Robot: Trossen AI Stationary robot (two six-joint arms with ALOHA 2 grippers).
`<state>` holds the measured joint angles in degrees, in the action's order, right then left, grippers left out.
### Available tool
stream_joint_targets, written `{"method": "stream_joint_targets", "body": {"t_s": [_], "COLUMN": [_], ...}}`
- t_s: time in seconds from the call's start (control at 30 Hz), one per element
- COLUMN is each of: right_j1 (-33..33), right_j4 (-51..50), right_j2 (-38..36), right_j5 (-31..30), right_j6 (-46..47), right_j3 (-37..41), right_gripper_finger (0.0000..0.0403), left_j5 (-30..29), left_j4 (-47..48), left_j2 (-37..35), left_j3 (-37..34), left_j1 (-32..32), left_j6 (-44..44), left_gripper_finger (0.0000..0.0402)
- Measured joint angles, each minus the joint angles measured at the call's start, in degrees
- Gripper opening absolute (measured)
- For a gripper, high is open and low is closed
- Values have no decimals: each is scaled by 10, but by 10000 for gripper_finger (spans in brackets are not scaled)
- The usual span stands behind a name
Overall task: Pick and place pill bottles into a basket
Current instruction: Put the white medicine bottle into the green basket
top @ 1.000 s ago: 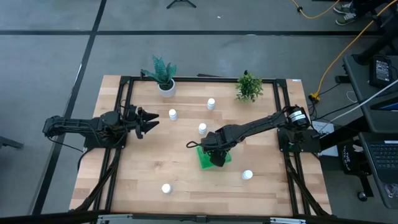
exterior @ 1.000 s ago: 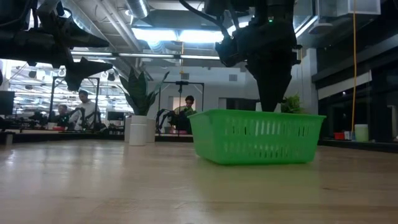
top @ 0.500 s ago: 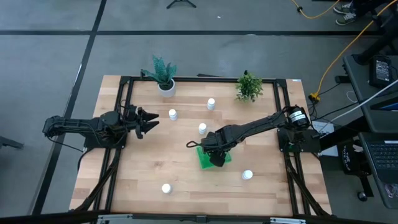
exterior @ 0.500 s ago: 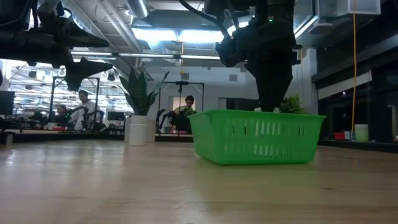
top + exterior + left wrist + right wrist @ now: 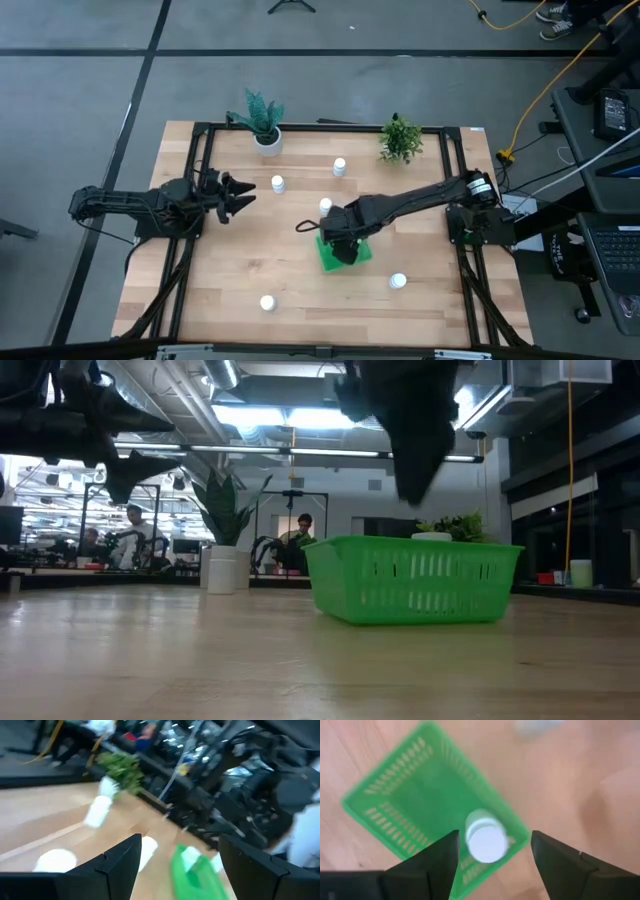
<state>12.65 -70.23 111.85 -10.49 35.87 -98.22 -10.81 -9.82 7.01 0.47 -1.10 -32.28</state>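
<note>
The green basket (image 5: 358,256) (image 5: 415,580) lies right of the table's middle. One white pill bottle (image 5: 486,838) stands upright on its floor near a corner, its cap (image 5: 432,537) just above the rim. My right gripper (image 5: 340,240) (image 5: 492,855) hangs open above it, fingers pointing down, clear of the bottle. Loose pill bottles stand on the table: one (image 5: 325,206) just beyond the basket, two farther back (image 5: 277,184) (image 5: 339,166), and two toward the near edge (image 5: 398,282) (image 5: 267,302). My left gripper (image 5: 243,195) (image 5: 178,845) waits open at the left side.
Two potted plants (image 5: 262,120) (image 5: 400,138) stand at the table's far edge. A dark frame (image 5: 200,150) runs along the table's sides. Bare wood lies between the basket and the left arm. People sit in the room beyond the table (image 5: 130,535).
My right gripper has risen out of the basket and now hangs well above its rim. A pill bottle stays behind, upright in the basket, its cap now showing over the rim in the low view. The basket has not shifted.
</note>
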Motion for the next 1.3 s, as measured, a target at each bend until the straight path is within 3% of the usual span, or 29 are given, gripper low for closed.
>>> {"method": "stream_joint_targets", "body": {"t_s": [0.27,0.4,0.5,0.63,0.77,0.9,1.03,1.13,1.3], "right_j1": [36,58,64,64,68,85,101,112,125], "right_j4": [-58,-58,-58,-56,-39,27,144,255,391], "right_j2": [-11,-39,-76,-128,-210,-309,-400,-443,-479], "right_j5": [-197,-326,-367,-367,-388,-414,-398,-395,-393], "right_j6": [-78,-89,-90,-79,-34,10,16,1,-105], "right_j3": [-189,-219,-205,-148,-40,107,237,310,364], "right_gripper_finger": [245,245,245,245,245,245,245,245,245], "left_j5": [2,26,57,102,115,74,-14,-61,-13], "left_j4": [-110,-103,-62,55,207,327,457,554,626], "left_j2": [0,12,42,120,232,360,476,552,638], "left_j3": [36,102,167,268,380,500,610,661,677], "left_j1": [0,0,0,0,0,0,-11,-36,-73], "left_j6": [17,82,136,187,234,285,344,355,315], "left_gripper_finger": [258,258,258,258,258,258,262,278,322]}}
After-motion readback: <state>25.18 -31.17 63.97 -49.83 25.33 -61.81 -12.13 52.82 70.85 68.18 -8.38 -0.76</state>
